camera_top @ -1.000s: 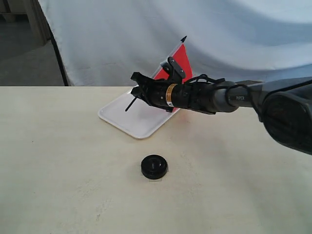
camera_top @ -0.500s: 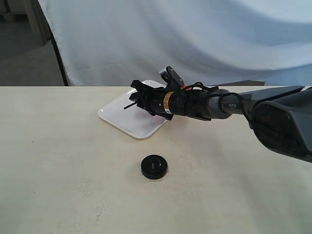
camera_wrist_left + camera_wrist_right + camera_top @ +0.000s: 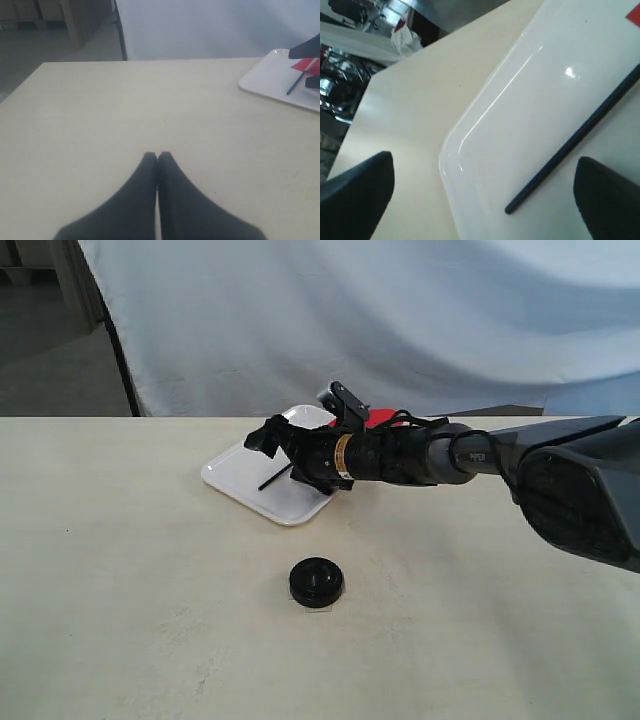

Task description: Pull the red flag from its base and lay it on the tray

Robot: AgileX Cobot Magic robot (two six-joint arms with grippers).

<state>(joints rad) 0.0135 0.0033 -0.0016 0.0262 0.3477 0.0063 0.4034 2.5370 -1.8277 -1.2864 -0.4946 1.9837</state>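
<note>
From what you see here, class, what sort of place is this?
Probably a robotics lab test bench: a pale table, a white cloth backdrop behind it, and a robot arm reaching over a tray.

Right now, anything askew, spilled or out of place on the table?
Only the flag's cloth. The red flag lies on the tray with its cloth sticking out past the rim, stick end within the rim, with the right gripper jaws open either side of it. The base sits upright on the table, apart from the tray.
</note>
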